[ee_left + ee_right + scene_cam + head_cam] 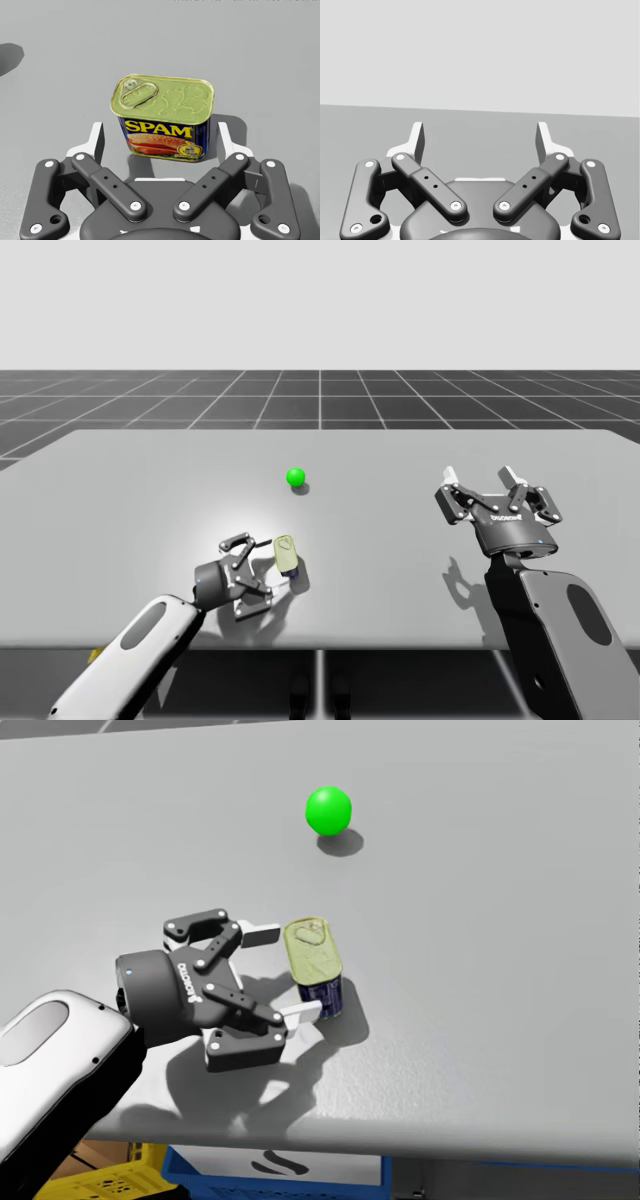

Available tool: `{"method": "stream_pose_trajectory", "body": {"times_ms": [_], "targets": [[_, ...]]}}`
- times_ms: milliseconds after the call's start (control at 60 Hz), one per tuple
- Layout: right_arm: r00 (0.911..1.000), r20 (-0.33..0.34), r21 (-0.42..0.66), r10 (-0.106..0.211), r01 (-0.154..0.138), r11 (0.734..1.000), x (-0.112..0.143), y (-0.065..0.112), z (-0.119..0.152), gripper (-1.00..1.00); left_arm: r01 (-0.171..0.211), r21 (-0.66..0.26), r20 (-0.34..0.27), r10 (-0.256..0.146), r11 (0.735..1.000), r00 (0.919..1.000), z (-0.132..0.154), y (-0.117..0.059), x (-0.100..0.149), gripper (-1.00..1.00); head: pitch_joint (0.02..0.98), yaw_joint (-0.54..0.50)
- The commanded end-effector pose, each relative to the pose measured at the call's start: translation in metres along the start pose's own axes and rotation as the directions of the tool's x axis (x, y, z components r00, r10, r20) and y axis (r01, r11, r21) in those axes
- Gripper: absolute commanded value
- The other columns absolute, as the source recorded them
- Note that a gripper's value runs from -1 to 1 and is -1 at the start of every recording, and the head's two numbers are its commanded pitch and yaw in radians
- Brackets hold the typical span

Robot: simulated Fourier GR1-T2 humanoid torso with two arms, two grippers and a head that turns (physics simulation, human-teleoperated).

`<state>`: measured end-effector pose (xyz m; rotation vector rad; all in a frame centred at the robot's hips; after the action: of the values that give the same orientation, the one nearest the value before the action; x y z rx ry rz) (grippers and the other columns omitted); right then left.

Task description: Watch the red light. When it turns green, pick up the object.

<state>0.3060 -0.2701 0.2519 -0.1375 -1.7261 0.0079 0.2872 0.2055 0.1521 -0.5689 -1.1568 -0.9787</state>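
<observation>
In the head view, my left arm (55, 1055) runs off the edge at 8 o'clock. Below the table (500, 970), a yellow crate (115, 1175) and a blue box (290, 1172) are cut off at 6 o'clock. One finger (300, 1010) of my left gripper (281, 972) covers part of the can (312, 952).

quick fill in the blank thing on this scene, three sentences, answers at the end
1. The round light glows ___.
2. The blue rectangular can stands upright ___ the fingers of my left gripper, which do not yet touch it.
3. My right gripper is ___, with nothing in front of its fingers.

Missing words: green; between; open
</observation>
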Motion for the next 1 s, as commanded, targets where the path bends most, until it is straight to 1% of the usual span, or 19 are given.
{"method": "stream_pose_trajectory", "body": {"times_ms": [17,167,250,317,350,400,417,433,467,500,633,783,800,867,883,1000], "targets": [[1.0000,0.001,0.001,-0.001,0.001,1.000,0.001,0.000,0.000,-1.00,-0.011,-0.013,-0.007,0.011,1.000,0.9999,-0.017,0.003,0.001,-1.00,0.891,0.12],[1.0000,0.001,0.001,-0.002,0.002,1.000,0.001,-0.001,0.000,-1.00,-0.013,-0.021,-0.011,0.013,1.000,0.9999,-0.030,0.006,0.001,-1.00,0.893,0.11],[1.0000,0.002,0.001,-0.002,0.002,1.000,0.001,-0.001,0.000,-1.00,-0.027,-0.021,-0.017,0.026,0.999,0.9995,-0.037,0.008,-0.002,-1.00,0.893,0.11],[1.0000,0.003,0.001,-0.003,0.003,1.000,0.002,-0.001,0.000,-1.00,-0.021,-0.016,-0.022,0.021,1.000,0.9996,-0.038,0.007,-0.006,-1.00,0.894,0.10],[1.0000,0.003,0.000,-0.003,0.003,1.000,0.002,-0.001,0.000,-1.00,-0.027,-0.036,-0.029,0.026,0.999,0.9992,-0.038,0.007,-0.008,-1.00,0.894,0.10],[1.0000,0.003,0.000,-0.003,0.003,1.000,0.002,-0.001,0.000,-1.00,-0.022,-0.038,-0.030,0.021,0.999,0.9993,-0.037,0.007,-0.009,-1.00,0.894,0.10],[1.0000,0.003,0.000,-0.003,0.003,1.000,0.002,-0.001,0.000,-1.00,-0.021,-0.042,-0.036,0.019,0.999,0.9992,-0.037,0.007,-0.010,0.46,0.893,0.10],[1.0000,0.003,0.000,-0.003,0.003,1.000,0.002,-0.001,0.000,-1.00,-0.021,-0.046,-0.037,0.019,0.999,0.9991,-0.036,0.007,-0.010,0.79,0.893,0.10],[1.0000,0.003,0.000,-0.003,0.003,1.000,0.002,-0.001,0.000,-1.00,-0.019,-0.051,-0.039,0.017,0.999,0.9991,-0.036,0.006,-0.010,0.93,0.891,0.10],[1.0000,0.003,0.000,-0.004,0.004,1.000,0.002,-0.001,0.000,-1.00,-0.015,-0.052,-0.042,0.013,0.999,0.9990,-0.036,0.006,-0.011,1.00,0.888,0.10],[1.0000,0.004,0.000,-0.003,0.003,1.000,0.002,-0.002,0.000,-1.00,-0.007,-0.066,-0.044,0.004,0.998,0.9990,-0.036,0.005,-0.013,1.00,0.842,0.10],[1.0000,0.005,-0.002,-0.002,0.002,1.000,0.002,-0.003,0.001,-1.00,-0.001,-0.078,-0.046,-0.002,0.997,0.9990,-0.035,0.004,-0.015,1.00,0.728,0.10],[1.0000,0.005,-0.002,-0.002,0.002,1.000,0.002,-0.003,0.001,-1.00,0.000,-0.081,-0.046,-0.004,0.997,0.9990,-0.035,0.003,-0.015,1.00,0.700,0.10],[1.0000,0.005,-0.003,-0.002,0.002,1.000,0.002,-0.003,0.001,-1.00,0.004,-0.084,-0.048,-0.008,0.996,0.9988,-0.035,0.003,-0.015,1.00,0.663,0.11],[1.0000,0.006,-0.003,-0.002,0.002,1.000,0.003,-0.003,0.001,-1.00,0.005,-0.086,-0.048,-0.009,0.996,0.9988,-0.035,0.003,-0.015,1.00,0.637,0.11],[1.0000,0.007,-0.003,-0.002,0.002,1.000,0.003,-0.004,0.002,-1.00,0.010,-0.093,-0.049,-0.015,0.996,0.9987,-0.035,0.002,-0.016,1.00,0.552,0.12]]}}
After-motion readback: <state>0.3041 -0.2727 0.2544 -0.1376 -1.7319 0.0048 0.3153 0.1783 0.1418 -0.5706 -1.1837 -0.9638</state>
